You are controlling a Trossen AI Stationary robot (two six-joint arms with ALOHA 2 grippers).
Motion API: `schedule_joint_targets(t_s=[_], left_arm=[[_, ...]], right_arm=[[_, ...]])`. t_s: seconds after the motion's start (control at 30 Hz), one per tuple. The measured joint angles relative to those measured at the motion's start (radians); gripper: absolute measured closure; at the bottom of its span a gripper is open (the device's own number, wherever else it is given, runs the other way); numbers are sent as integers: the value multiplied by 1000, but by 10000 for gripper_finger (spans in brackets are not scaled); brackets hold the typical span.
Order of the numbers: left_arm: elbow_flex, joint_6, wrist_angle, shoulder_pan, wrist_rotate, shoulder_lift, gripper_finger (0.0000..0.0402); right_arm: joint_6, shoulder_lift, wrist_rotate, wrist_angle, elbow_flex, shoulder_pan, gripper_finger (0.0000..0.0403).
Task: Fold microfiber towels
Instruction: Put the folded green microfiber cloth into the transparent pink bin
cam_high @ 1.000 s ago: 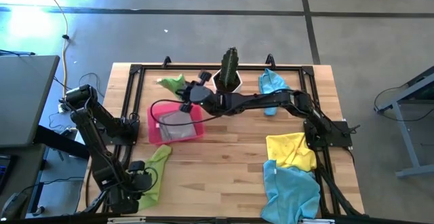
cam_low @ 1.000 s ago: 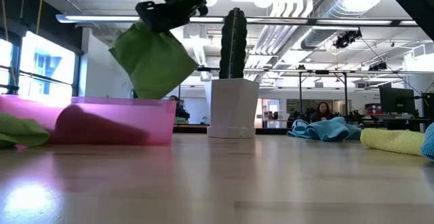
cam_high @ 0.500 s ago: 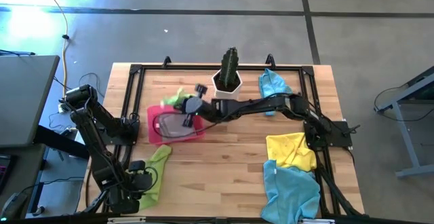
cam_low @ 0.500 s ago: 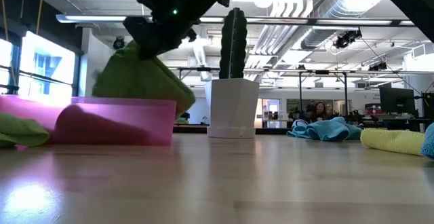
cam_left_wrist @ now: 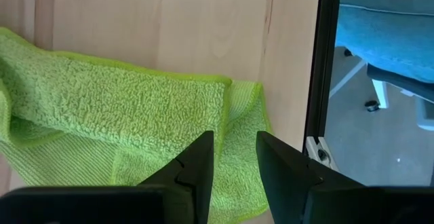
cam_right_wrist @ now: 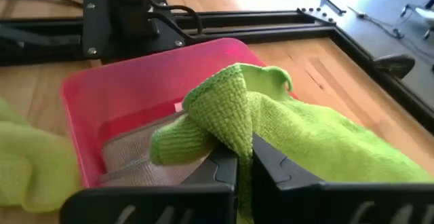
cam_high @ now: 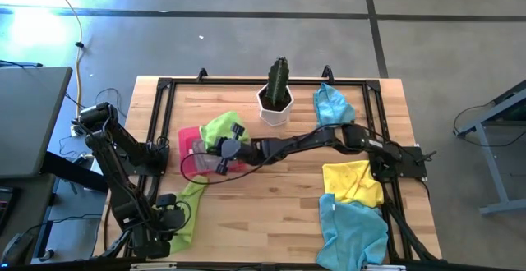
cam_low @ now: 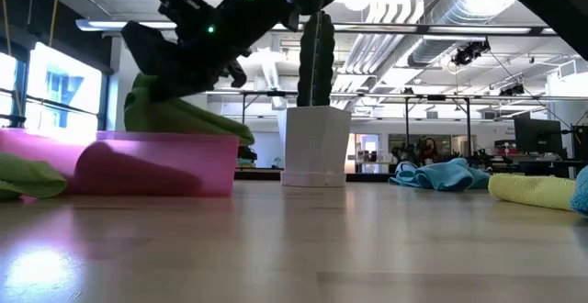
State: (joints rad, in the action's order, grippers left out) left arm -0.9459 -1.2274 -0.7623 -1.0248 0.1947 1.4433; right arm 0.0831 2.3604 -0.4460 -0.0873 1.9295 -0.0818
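My right gripper [cam_high: 215,142] reaches in from the table's right over the pink tray [cam_high: 191,163] and is shut on a lime green towel [cam_high: 222,126]. The towel droops over the tray's far right part [cam_right_wrist: 224,47]. A grey cloth [cam_right_wrist: 132,157] lies inside the tray. At the near left corner my left gripper [cam_left_wrist: 234,159] stands open, pointing down over a second lime green towel [cam_high: 191,205], which lies flat and rumpled on the wood. My right gripper pinches a bunched fold of the lime green towel [cam_right_wrist: 230,130] between its two fingers, several layers thick. The fingers slant downward, coming from the table's right. The rest of the towel [cam_right_wrist: 325,142] spreads down from the fold over the tray's rim; in the low view its lower part [cam_low: 184,119] sinks behind the tray's wall.
A cactus in a white pot [cam_high: 277,94] stands at the far middle, close behind the right arm. A light blue towel [cam_high: 330,103] lies at the far right; a yellow towel [cam_high: 353,181] and another light blue one [cam_high: 353,226] lie at the near right. Bare wood [cam_high: 263,213] lies in the near middle.
My right gripper has come down and toward the table's near edge onto the tray, rolling its wrist as it went. The lime green towel, which hung clear above the tray, has sunk with it and now droops over the tray.
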Motion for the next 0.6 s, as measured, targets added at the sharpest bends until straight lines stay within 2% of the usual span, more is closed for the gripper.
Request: schedule_joint_targets(t_s=[0.3,0.6], left_arm=[[0,0,1,-17,11,0,298],[0,0,0,-40,47,0,298]], right_arm=[[102,-1,81,27,0,5,402],[178,-1,88,51,0,5,402]])
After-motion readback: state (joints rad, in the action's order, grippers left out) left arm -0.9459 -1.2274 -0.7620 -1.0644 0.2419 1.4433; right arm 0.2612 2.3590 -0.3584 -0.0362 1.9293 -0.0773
